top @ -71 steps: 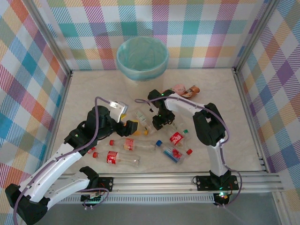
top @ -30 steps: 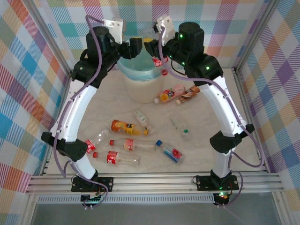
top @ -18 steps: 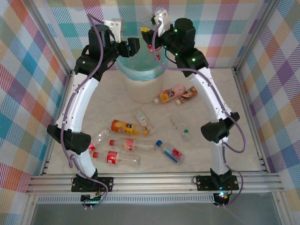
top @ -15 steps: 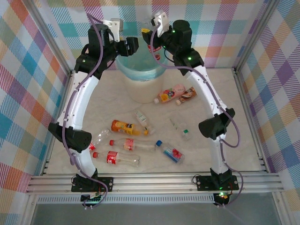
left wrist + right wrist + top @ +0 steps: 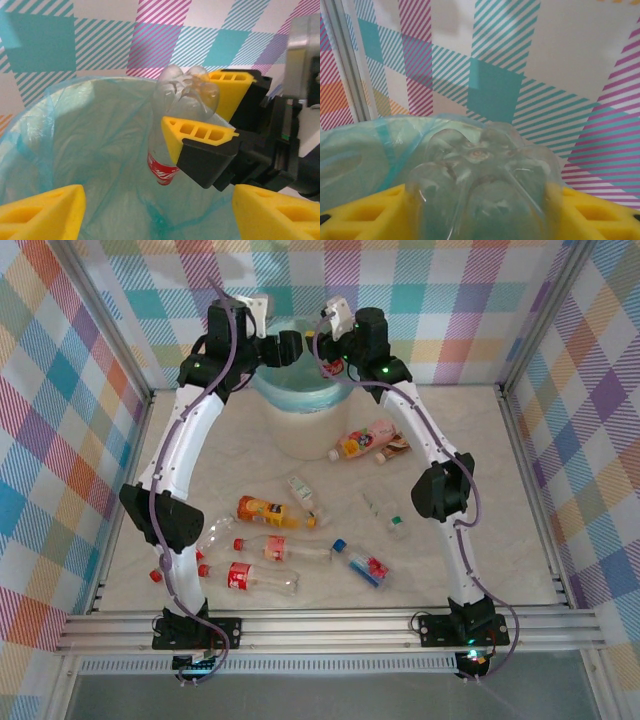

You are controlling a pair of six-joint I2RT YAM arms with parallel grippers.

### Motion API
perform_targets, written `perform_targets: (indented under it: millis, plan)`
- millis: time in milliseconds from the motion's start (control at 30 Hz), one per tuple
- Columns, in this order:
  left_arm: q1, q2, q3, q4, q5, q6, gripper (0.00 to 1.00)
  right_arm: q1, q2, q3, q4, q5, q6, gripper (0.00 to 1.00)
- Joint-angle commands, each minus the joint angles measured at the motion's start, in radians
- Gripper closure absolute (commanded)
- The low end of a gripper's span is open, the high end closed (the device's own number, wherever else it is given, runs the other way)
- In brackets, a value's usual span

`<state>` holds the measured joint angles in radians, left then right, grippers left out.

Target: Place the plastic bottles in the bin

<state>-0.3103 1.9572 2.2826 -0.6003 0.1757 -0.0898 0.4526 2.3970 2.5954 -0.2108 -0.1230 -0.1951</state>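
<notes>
The clear plastic bottle with a red label [image 5: 186, 92] was pinched, base upward, by the right gripper [image 5: 480, 210] above the round cream-white bin with a teal liner [image 5: 300, 435]. The left gripper [image 5: 160, 220] was seen spread and empty. The bottle was judged light, thin-walled and slippery, and best gripped at its stiffer base.

Both arms arched high, grippers almost meeting at the far side

The left arm [image 5: 180, 455] and right arm [image 5: 420, 435] rise from their bases in tall curves and lean inward. The left gripper [image 5: 285, 347] has its yellow fingers [image 5: 42, 210] spread wide with nothing between them. The right gripper [image 5: 322, 344] has its pads on either side of a clear bottle [image 5: 162, 155].
</notes>
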Motion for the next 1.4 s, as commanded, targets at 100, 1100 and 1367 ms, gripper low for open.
perform_targets:
  millis: [100, 1100, 1367]
  plan:
    - [0.017, 0.009, 0.018, 0.023, 0.028, -0.008, 0.22, 0.003, -0.007, 0.049, 0.073, -0.008, -0.011, 0.33]
    - [0.046, -0.061, 0.005, -0.050, 0.103, -0.005, 0.22, 0.007, -0.071, 0.121, -0.009, -0.042, 0.060, 0.30]
    - [0.046, -0.234, -0.186, -0.045, 0.119, -0.040, 0.23, 0.054, -0.183, 0.121, -0.206, -0.044, 0.068, 0.28]
